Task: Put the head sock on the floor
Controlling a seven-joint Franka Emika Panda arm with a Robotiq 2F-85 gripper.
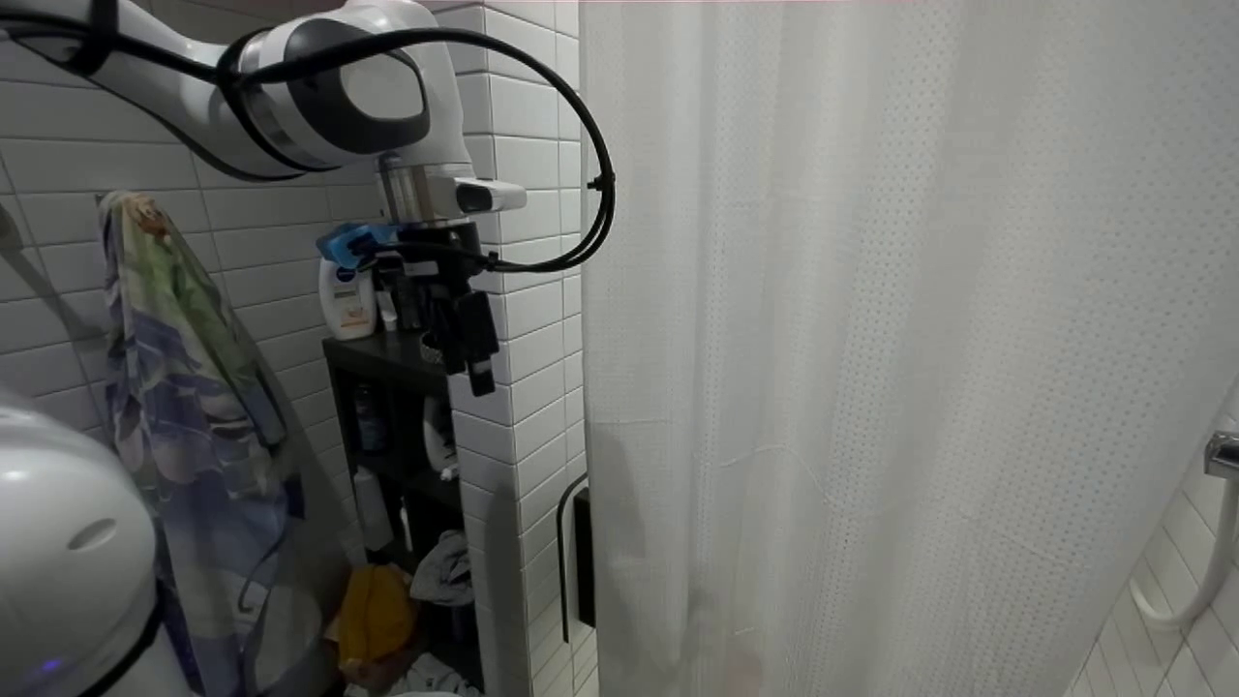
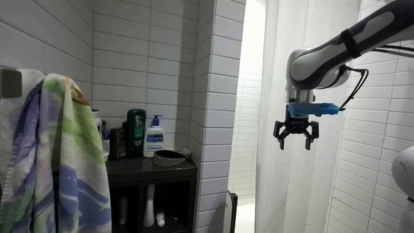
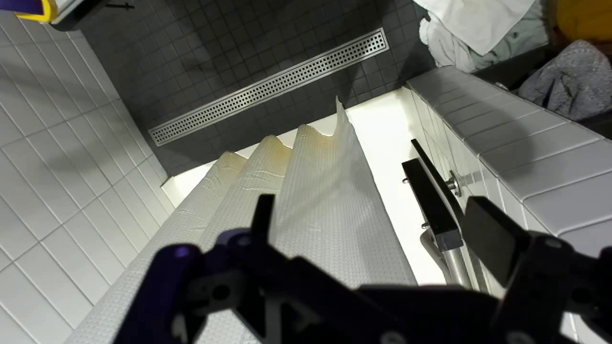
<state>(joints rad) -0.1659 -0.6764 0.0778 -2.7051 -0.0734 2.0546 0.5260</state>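
black 2-finger metal gripper (image 2: 295, 146): fingers (image 2: 308, 144) spread, nothing btwn; tall white dimpled plastic-look curtain (image 2: 291, 187) behind in an exterior view, cld snag on a wide swing. head sock (image 2: 168, 160): prob this b/w diamond-pattern fabric-look ring, on dark boxy shelf (image 2: 136, 166), front edge nr right corner there, not yet gripped. white tiled pillar (image 2: 220, 123) crowds right edge: off-line approach prob clips it. white plastic pump bottle w/ blue top (image 2: 154, 139) just behind: overreach may tip it. ring likely soft, cld fold if pinched shallow. dark grey tiled floor (image 3: 229, 43) well below; high release may let it roll.
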